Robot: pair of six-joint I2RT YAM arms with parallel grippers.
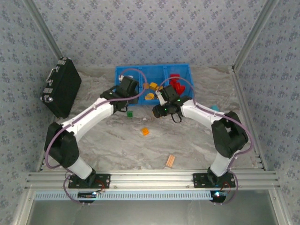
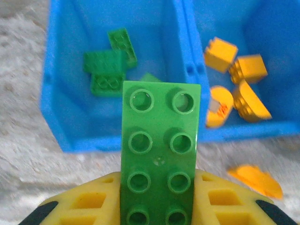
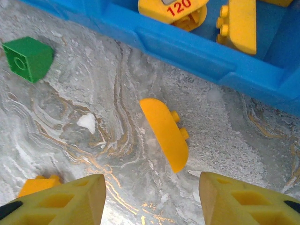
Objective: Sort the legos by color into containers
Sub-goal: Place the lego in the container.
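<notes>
Green two-by-four plastic brick (image 2: 159,154) sits clamped between the yellow fingers of the left gripper (image 2: 159,194). In the wrist view its far end overlaps the near wall of the bright blue plastic bin (image 2: 56,122), at the left compartment. That compartment holds several green bricks (image 2: 108,70). The middle one holds orange-yellow bricks (image 2: 241,82), and from overhead red bricks (image 1: 176,84) lie in the right one.

The right gripper (image 3: 152,197) hangs with its fingers spread wide, grasping nothing, over the marbled table (image 3: 93,122). Ahead of its fingers a curved orange-yellow brick (image 3: 164,133) lies on the table, near the bin's outer wall but apart from it. A small green cube brick (image 3: 28,58) lies off to one side, and another orange-yellow piece (image 3: 40,183) peeks out beside one fingertip.

Nearer the arm bases lies a pale orange striped flat piece (image 1: 170,161). A black hard case (image 1: 61,86) stands at the table's left.
</notes>
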